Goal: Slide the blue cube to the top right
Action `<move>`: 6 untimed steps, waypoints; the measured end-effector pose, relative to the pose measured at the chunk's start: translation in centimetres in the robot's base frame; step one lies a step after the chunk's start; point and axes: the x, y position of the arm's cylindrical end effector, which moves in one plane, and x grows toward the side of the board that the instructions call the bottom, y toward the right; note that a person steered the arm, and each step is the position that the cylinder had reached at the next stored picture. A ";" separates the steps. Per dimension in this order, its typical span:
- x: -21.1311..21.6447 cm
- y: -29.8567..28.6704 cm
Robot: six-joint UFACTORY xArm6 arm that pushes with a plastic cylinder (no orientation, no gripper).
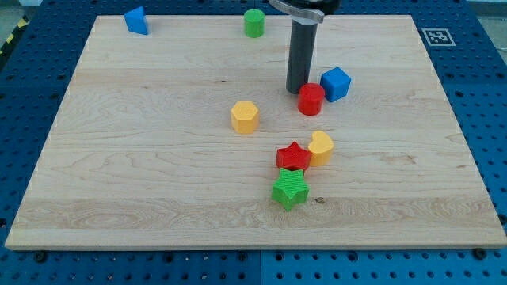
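Note:
The blue cube (336, 83) sits right of the board's centre, in the upper half. A red cylinder-like block (310, 99) touches its lower left side. My tip (298, 89) stands on the board just left of the red block, a short way left of the blue cube, which it does not touch. The dark rod rises from there to the view's top edge.
A second blue block (136, 20) lies at the top left, a green cylinder (253, 23) at the top centre. A yellow hexagonal block (245, 116) lies mid-board. A yellow heart-shaped block (320, 147), a red star (292, 157) and a green star (290, 188) cluster lower down. The wooden board (119, 174) lies on a blue pegboard table.

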 end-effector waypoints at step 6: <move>1.3 8.2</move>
